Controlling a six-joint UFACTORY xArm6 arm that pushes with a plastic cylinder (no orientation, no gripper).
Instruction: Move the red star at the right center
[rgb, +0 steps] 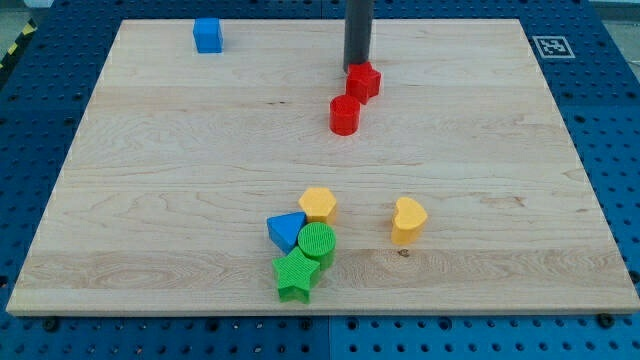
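Observation:
The red star (364, 81) lies on the wooden board near the view's top, right of centre. My tip (356, 68) stands right at the star's upper left edge and seems to touch it. A red cylinder (344, 115) sits just below and left of the star, close to it.
A blue cube (208, 35) is at the view's top left. Near the bottom centre lie a yellow hexagon (317, 204), a blue triangle (286, 231), a green cylinder (317, 243) and a green star (296, 276). A yellow heart (408, 220) is to their right.

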